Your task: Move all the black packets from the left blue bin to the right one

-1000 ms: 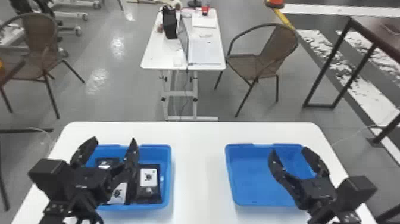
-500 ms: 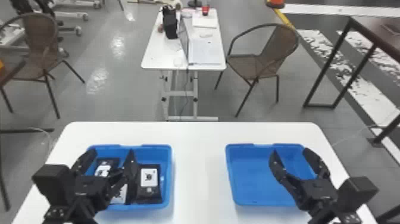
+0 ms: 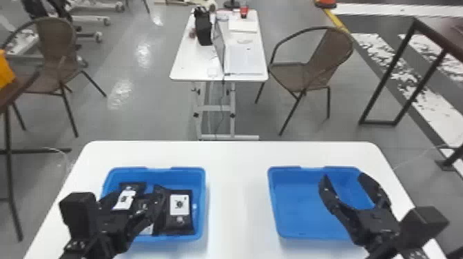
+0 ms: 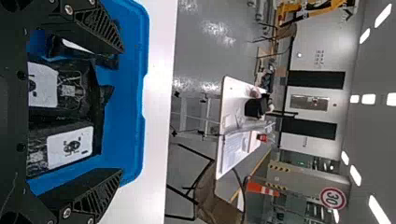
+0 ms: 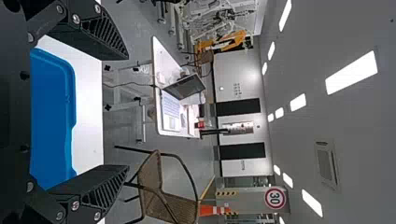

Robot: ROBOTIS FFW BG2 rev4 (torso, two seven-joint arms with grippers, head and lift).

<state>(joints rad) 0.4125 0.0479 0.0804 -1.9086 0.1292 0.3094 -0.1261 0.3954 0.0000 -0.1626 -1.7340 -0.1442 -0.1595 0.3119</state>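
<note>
Holding its fingers wide apart, the left gripper [image 4: 122,109] hangs over the near side of the left bin [image 3: 200,180], partly hiding the middle packet [image 4: 70,88]; the right gripper [image 3: 343,176], equally wide, is over the right bin [image 3: 296,203]. Grasp the right-hand packet [image 3: 179,224], probably light, soft and slick, across its side edges. Farther left, another packet's [image 3: 125,199] near end is obscured.

Head view high, angled forward and down, 2 wrist views lower, closer, all sharing far table [image 3: 189,65]
</note>
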